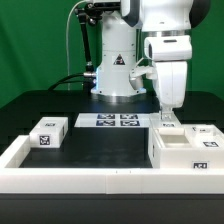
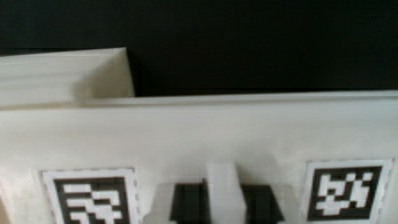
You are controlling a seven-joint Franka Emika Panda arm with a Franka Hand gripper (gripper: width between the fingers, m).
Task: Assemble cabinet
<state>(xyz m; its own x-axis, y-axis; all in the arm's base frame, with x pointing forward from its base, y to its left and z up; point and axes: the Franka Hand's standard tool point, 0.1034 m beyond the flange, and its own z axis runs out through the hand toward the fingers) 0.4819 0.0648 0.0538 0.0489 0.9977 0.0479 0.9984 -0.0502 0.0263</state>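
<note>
- The cabinet (image 1: 183, 152), a white box with an open recess on top, sits at the lower right of the exterior view, on the black worktop (image 1: 100, 145) and against the low white rim (image 1: 90, 180).
- A black-and-white tag (image 1: 201, 163) shows on the cabinet's front face.
- The arm (image 1: 165, 40) comes down from the upper right of the frame. The end effector (image 1: 167, 118) points straight down over the cabinet's far edge.
- A small tagged white part (image 1: 168, 126) lies right under the fingertips, at or on that far edge. Which of the two cannot be told.
- In the wrist view the end effector (image 2: 222, 203) shows two dark fingers (image 2: 185, 205) close together with a narrow white strip between them. Whether they clamp it or only straddle it cannot be told.
- In that view a broad white surface fills the lower half of the frame, with one tag (image 2: 89, 197) on one side of the fingers and another (image 2: 347, 190) on the other side.
- A loose block (image 1: 47, 133) with tags lies at the left of the exterior view, well apart from the cabinet.
- Another tagged white piece (image 1: 206, 133) sits at the right edge of the frame, in the right part of the cabinet.
- The marker board (image 1: 108, 121) lies flat at the frame's centre, in front of the arm's base.
</note>
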